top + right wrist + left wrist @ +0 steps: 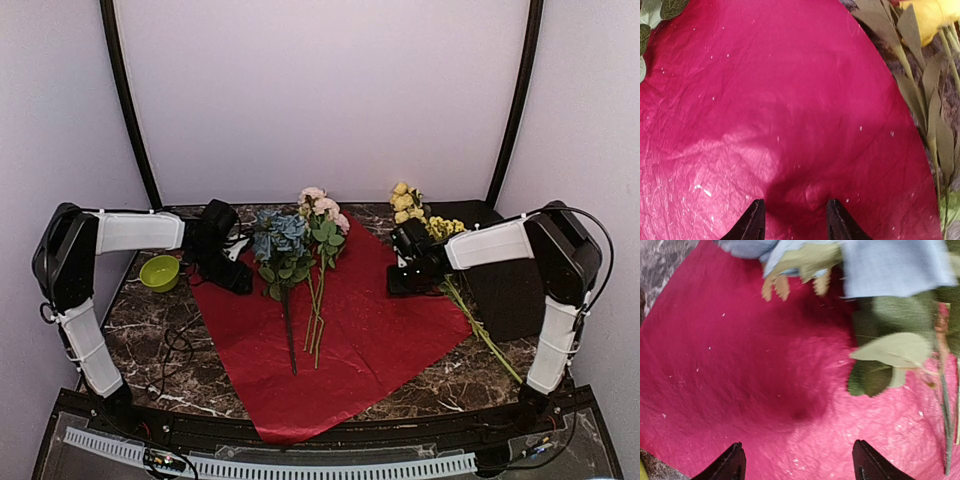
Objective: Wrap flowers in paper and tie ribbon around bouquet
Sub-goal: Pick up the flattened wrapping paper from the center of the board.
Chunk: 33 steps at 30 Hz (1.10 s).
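Red crinkled paper (370,330) lies spread as a diamond on the marble table (140,320) in the top view. The flowers (300,250) lie along its middle, heads toward the far wall and stems toward us, placed, we judge, so that both side corners can fold over the stems. The left gripper (232,278) sits low at the paper's left corner and the right gripper (402,282) at its right edge, one per flap. Yellow-blossomed stems (425,215) lie off to the right by a dark maroon sheet (510,290); a green bowl (160,272) stands far left. What we take for the ribbon (172,350), a thin dark strand, lies on the marble near the left arm, well apart from both claws. Left wrist view: fingertips (732,465) stand wide apart over bare paper, nothing between them, blue petals and leaves just ahead. Right wrist view: fingertips (756,222) are parted more narrowly, low over the paper. We cannot tell whether they touch it; nothing is held. Wrapping is not yet begun; we judge a pinch on a paper edge comes next.
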Available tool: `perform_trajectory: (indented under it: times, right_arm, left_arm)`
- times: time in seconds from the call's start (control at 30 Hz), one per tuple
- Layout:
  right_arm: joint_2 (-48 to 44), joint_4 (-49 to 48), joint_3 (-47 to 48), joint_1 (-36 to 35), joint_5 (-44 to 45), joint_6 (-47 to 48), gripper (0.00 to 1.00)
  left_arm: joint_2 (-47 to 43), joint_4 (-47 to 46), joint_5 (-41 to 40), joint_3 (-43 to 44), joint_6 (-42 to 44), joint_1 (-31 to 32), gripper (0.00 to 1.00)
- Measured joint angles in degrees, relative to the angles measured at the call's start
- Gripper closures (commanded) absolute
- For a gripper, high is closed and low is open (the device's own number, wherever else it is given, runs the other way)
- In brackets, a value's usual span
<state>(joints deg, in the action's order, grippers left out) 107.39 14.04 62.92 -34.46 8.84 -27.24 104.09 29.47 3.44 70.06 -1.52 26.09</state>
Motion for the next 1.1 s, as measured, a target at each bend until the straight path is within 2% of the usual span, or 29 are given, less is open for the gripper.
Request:
perform_trajectory:
  times: [0.1,0.23,0.33,0.43,0.6,0.8,0.97,1.1]
  right_arm:
    - [1.25,1.16,2.43,0.13,0.02,1.99,0.58]
    - [0.96,2.16,4.39,0.11,-1.2,4.66,0.58]
    - [-0.92,3.04,4.52,-0.11,-5.62,7.08,0.58]
    - [-3.61,3.76,4.57,-1.62,-10.67,9.55,0.57]
    - [-4.52,7.78,6.36,-10.58,-14.29,14.82,0.57]
    - [-2.6,12.0,7.15,-19.23,-16.76,18.73,0.57]
    - [-2.27,13.18,6.93,-19.26,-16.9,19.67,0.57]
    - [-2.27,13.11,6.34,-19.06,-16.92,19.69,0.57]
  left_arm:
    - [-4.31,-1.6,-0.5,-2.1,1.55,2.25,0.25]
    - [-14.43,-4.22,0.44,-5.53,5.86,10.32,0.25]
    - [-23.19,-7.54,5.66,-10.51,9.33,17.35,0.24]
    - [-32.98,-11.39,14.97,-19.23,14.38,23.21,0.18]
    - [-43.63,-12.81,20.41,-30.42,23.54,33.11,0.15]
    - [-42.42,-7.91,16.17,-31.15,33.94,42.25,0.15]
    - [-34.82,-2.16,10.54,-31.26,39.87,47.43,0.15]
    - [-34.36,-0.15,7.87,-32.52,42.88,47.76,0.15]
